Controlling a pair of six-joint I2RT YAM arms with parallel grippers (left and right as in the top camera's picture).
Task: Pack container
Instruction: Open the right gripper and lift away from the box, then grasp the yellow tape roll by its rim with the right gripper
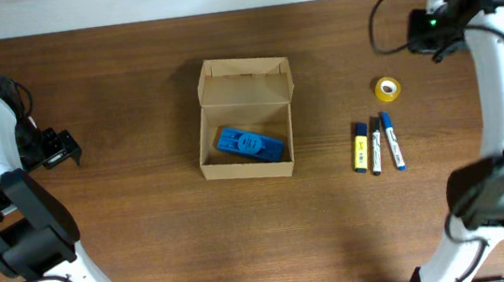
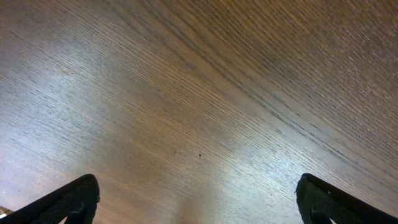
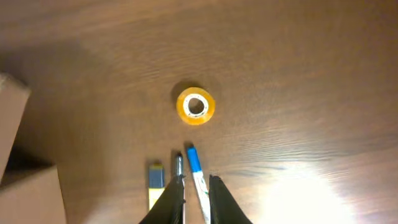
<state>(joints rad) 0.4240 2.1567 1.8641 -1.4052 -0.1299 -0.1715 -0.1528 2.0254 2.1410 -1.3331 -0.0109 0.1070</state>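
Observation:
The tan cardboard container (image 1: 211, 94) stands open at the table's middle, its flap lid raised at the back. A blue plastic object (image 1: 250, 144) lies inside it. To its right lie a yellow highlighter (image 1: 362, 147), a black-and-white marker (image 1: 376, 151) and a blue-capped marker (image 1: 393, 146). My right gripper (image 1: 430, 33) hangs high at the far right, slightly open and empty; its wrist view (image 3: 196, 179) looks down on the markers (image 3: 194, 165). My left gripper (image 1: 63, 149) is open and empty over bare wood at the far left (image 2: 198, 186).
A yellow tape roll (image 1: 387, 89) lies beyond the markers, and it also shows in the right wrist view (image 3: 196, 106). A corner of the container (image 3: 25, 193) shows at that view's left edge. Cables hang round the right arm.

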